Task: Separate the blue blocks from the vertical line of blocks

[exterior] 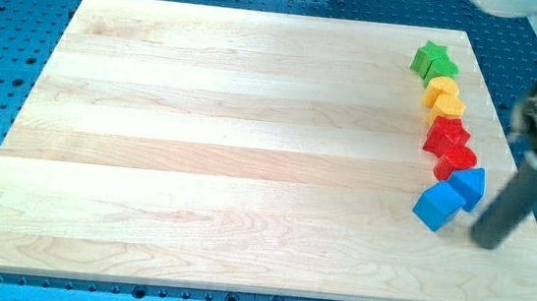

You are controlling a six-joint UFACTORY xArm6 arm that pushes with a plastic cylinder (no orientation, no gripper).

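The tool is a bare rod; its tip sits right of the blue blocks and should push them left, clear of the red ones.

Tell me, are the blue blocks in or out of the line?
In: both blue blocks sit at its bottom, against the red ones. My tip stands right.

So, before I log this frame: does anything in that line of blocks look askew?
Only the bottom end: the lower blue block sits left of the line, beside the other blue block. My tip is at their lower right.
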